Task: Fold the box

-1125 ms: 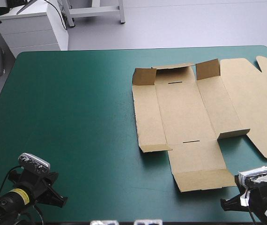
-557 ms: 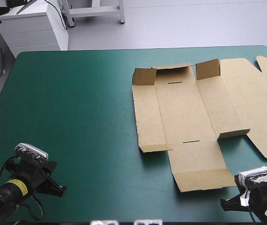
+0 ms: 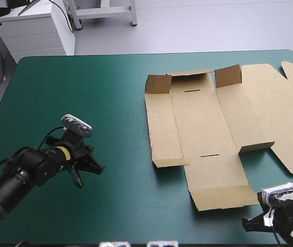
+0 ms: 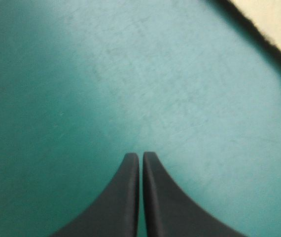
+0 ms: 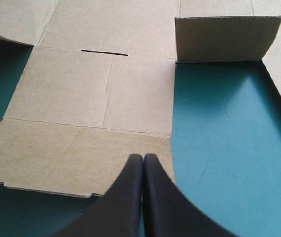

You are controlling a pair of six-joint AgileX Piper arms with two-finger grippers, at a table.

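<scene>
The brown box (image 3: 203, 128) lies as a flat cut sheet on the right half of the table. Two small flaps at its far edge stand up, and its wide lid panel (image 3: 282, 113) reaches the table's right edge. My left gripper (image 3: 99, 170) is shut and hovers over bare cover left of the box, pointing toward it. In the left wrist view the shut gripper (image 4: 140, 155) has only a corner of the box (image 4: 273, 24) far ahead. My right gripper (image 3: 246, 224) is shut at the near right corner. In the right wrist view its tip (image 5: 143, 157) sits over the box's near flap (image 5: 76, 143).
The teal-green cover (image 3: 110, 103) spreads wide between my left gripper and the box. A slot (image 5: 104, 52) is cut in the fold line ahead of the right gripper. A short flap (image 5: 224, 39) stands up beside it.
My left arm has swung from the near left corner forward and to the right, toward the box. The right arm and the box have not moved.
</scene>
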